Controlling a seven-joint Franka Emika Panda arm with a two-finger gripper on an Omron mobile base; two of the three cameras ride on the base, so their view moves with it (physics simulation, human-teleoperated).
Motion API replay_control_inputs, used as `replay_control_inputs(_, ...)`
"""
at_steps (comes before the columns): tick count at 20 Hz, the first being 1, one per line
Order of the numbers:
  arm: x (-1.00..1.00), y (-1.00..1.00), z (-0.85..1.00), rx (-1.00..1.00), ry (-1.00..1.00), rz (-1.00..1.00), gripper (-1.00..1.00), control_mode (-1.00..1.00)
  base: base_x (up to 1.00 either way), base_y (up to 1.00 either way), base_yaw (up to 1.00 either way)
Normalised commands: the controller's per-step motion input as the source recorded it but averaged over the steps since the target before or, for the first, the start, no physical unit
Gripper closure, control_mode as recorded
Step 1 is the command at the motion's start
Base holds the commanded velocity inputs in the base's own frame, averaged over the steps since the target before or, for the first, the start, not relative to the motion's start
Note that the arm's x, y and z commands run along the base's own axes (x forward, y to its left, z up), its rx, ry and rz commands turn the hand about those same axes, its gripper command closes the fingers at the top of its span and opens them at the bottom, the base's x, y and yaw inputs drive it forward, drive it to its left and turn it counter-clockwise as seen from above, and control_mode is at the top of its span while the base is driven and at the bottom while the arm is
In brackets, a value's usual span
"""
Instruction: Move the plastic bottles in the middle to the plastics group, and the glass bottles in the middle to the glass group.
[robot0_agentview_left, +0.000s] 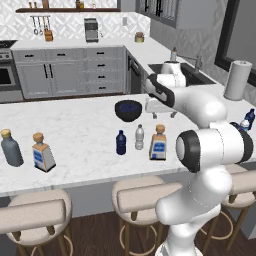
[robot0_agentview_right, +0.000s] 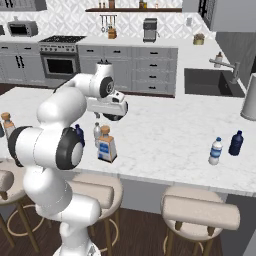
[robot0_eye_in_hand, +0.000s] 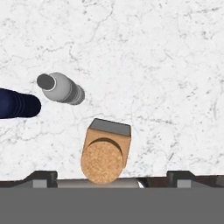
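- My gripper (robot0_agentview_left: 159, 113) hung over the middle of the bench (robot0_agentview_left: 75, 130), fingers spread wide and holding nothing.
- The three middle bottles stood in a short row near the bench's front edge: navy bottle (robot0_agentview_left: 120, 142), clear bottle (robot0_agentview_left: 139, 136), then the cork bottle (robot0_agentview_left: 158, 143), upright and close together.
- In the hand view the cork bottle (robot0_eye_in_hand: 105, 153) sat almost under the fingers, its stopper near the lower edge, with the clear bottle (robot0_eye_in_hand: 61, 87) and navy bottle (robot0_eye_in_hand: 17, 104) off to one side.
- The glass group, a grey-blue bottle (robot0_agentview_left: 10, 147) and a labelled cork bottle (robot0_agentview_left: 42, 151), waited well apart on the left; the plastics group (robot0_agentview_right: 226, 146) stood far to the right.
- My worry: the cork bottle was nearly midway between the fingers, but a sideways drift on the descent could land a finger on the stopper and tip it.
- I judged the clear bottle close enough that a wide finger might clip it and knock it into the navy one.
- The row stood near the edge, so a toppled bottle could roll off towards the stools (robot0_agentview_left: 35, 215).
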Motion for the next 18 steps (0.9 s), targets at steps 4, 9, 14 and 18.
replay_control_inputs(4, -0.04, 0.25, -0.01, 0.00, 0.07, 0.01, -1.00, -1.00, 0.00, 0.00, 0.00)
replay_control_inputs(9, 0.00, 0.09, -0.15, 0.00, 0.02, 0.02, -1.00, -1.00, 0.00, 0.00, 0.00)
replay_control_inputs(14, 0.05, 0.00, -0.37, 0.00, 0.00, 0.04, -1.00, -1.00, 0.00, 0.00, 0.00)
replay_control_inputs(18, 0.04, -0.04, -0.31, 0.00, 0.00, 0.04, -1.00, -1.00, 0.00, 0.00, 0.00)
